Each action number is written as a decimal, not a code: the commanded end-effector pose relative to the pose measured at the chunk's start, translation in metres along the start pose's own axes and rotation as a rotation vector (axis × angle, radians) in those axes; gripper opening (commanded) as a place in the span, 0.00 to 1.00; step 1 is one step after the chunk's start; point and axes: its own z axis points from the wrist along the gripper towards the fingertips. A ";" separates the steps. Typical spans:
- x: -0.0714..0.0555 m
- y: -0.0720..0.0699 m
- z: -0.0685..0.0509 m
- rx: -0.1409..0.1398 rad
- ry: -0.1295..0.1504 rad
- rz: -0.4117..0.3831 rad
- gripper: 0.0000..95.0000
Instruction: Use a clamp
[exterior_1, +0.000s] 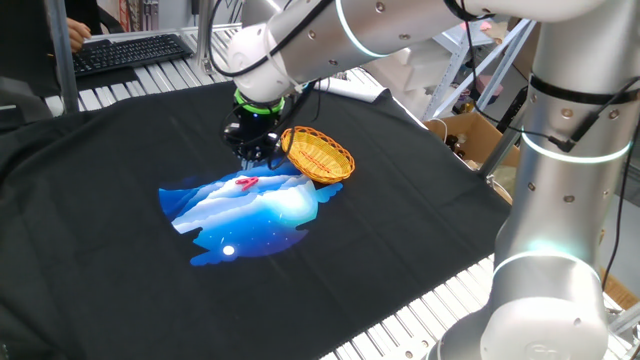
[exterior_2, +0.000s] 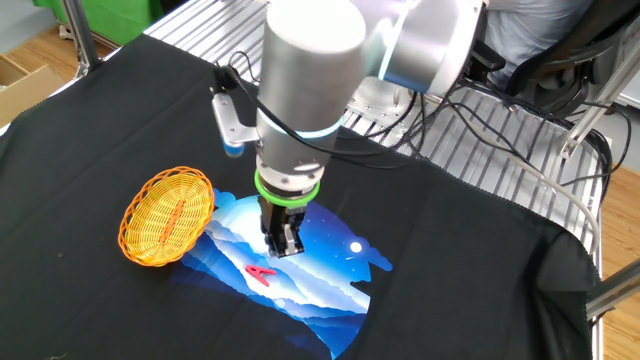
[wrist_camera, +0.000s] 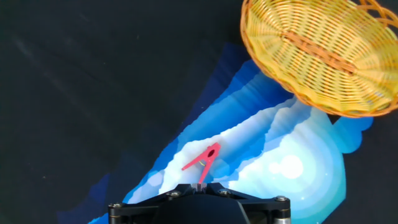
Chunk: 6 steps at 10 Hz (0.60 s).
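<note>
Clenched empty, my gripper hovers beside the clamp; descending like this could knock it away.
</note>
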 end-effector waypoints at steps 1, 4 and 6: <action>-0.001 0.002 0.002 -0.016 0.017 -0.018 0.00; -0.001 0.002 0.002 -0.014 0.030 -0.027 0.00; -0.001 0.002 0.002 -0.017 0.042 -0.049 0.00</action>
